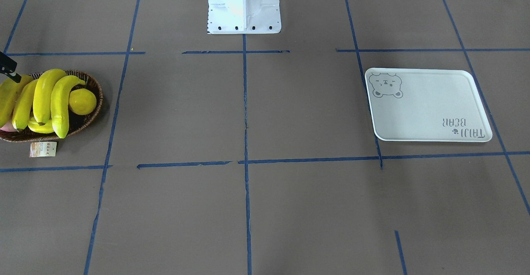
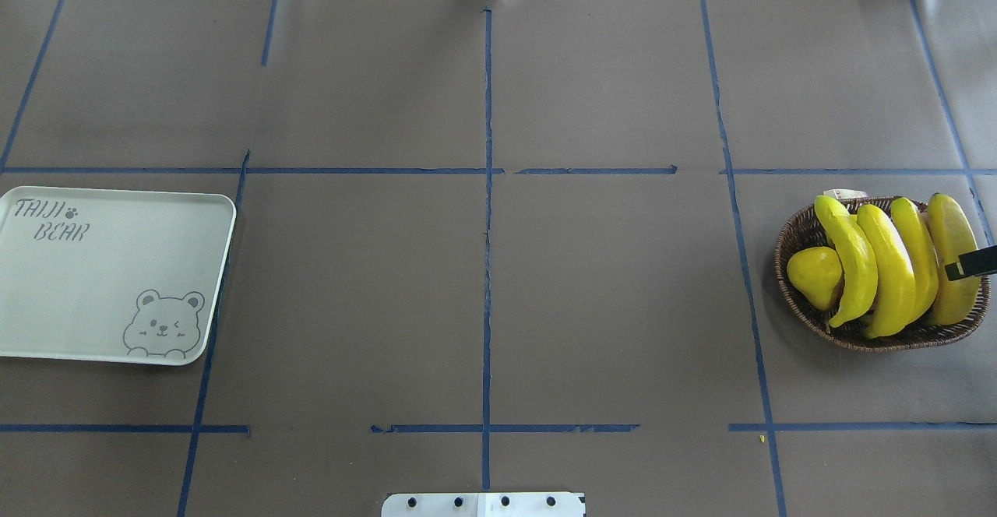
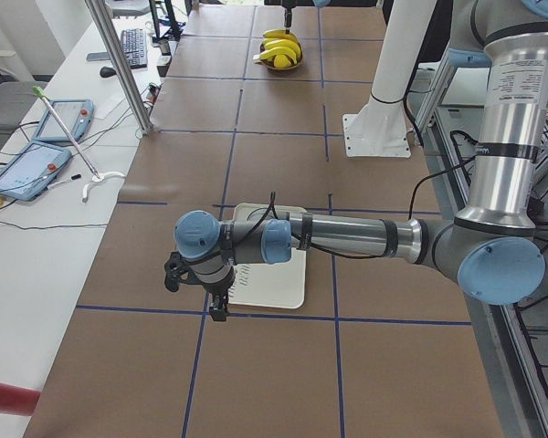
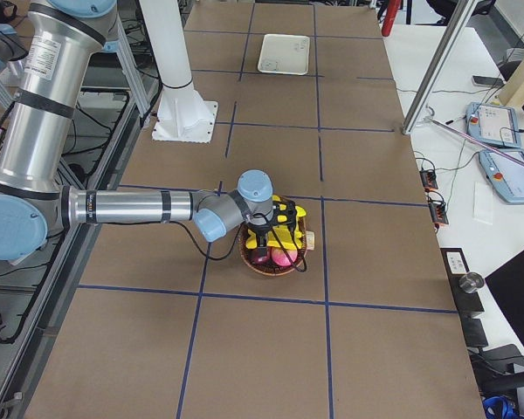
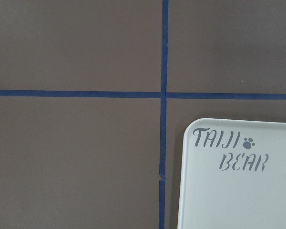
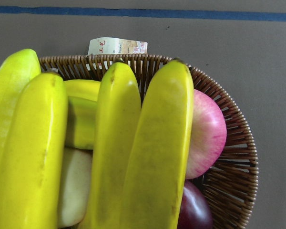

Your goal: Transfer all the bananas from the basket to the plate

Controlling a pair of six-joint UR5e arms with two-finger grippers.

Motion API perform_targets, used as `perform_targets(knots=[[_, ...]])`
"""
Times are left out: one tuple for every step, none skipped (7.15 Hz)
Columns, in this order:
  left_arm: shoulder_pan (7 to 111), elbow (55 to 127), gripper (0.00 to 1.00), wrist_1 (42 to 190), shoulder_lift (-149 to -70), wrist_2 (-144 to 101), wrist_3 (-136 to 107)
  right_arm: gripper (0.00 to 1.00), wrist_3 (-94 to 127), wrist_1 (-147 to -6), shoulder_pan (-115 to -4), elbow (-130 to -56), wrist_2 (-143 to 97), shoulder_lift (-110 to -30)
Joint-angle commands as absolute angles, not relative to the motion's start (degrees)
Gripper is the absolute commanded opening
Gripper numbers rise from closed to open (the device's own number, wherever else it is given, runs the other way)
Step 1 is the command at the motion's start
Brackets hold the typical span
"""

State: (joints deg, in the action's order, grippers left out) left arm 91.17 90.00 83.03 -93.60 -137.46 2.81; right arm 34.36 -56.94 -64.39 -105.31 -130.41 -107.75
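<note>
Four bananas [image 2: 888, 268] lie side by side across the wicker basket [image 2: 790, 230] at the right edge of the overhead view. A yellow pear [image 2: 814, 276] is tucked against their left, and a pink apple [image 6: 207, 133] is partly hidden behind them. The right end effector [image 2: 970, 263] hangs over the bananas; whether it is spread cannot be told. The bear-printed plate [image 2: 101, 291] sits at the left edge of the counter [image 2: 483, 283]. The left end effector [image 3: 217, 308] hovers by the plate's corner, and its state is likewise unclear.

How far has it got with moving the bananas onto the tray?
Nothing done yet: the plate is bare. All four bananas lie in the basket. In hand: the right gripper hangs over them; whether open or shut, I cannot tell. All four moves remain.
</note>
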Motion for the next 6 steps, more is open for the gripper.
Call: perform_targets(knots=[[91.2, 90.0, 1.00, 83.0, -93.6, -137.5, 2.8, 1.00, 34.3, -56.9, -63.4, -104.4, -129.8, -107.8], [91.1, 90.0, 1.00, 83.1, -93.7, -137.5, 2.8, 1.00, 34.3, -56.9, -62.8, -104.2, -129.3, -107.7], [91.2, 90.0, 1.00, 83.1, -93.6, -137.5, 2.8, 1.00, 34.3, -56.9, -62.4, -103.9, -129.1, -107.6], [91.1, 90.0, 1.00, 83.1, -93.6, -137.5, 2.8, 1.00, 34.3, -56.8, -62.1, -103.4, -129.1, -107.4], [91.2, 90.0, 1.00, 83.0, -93.6, -137.5, 2.8, 0.98, 34.3, -56.8, -62.1, -103.4, -129.1, -107.4], [91.1, 90.0, 1.00, 83.1, -93.6, -137.5, 2.8, 0.82, 33.9, -56.7, -62.1, -103.3, -129.1, -107.4]])
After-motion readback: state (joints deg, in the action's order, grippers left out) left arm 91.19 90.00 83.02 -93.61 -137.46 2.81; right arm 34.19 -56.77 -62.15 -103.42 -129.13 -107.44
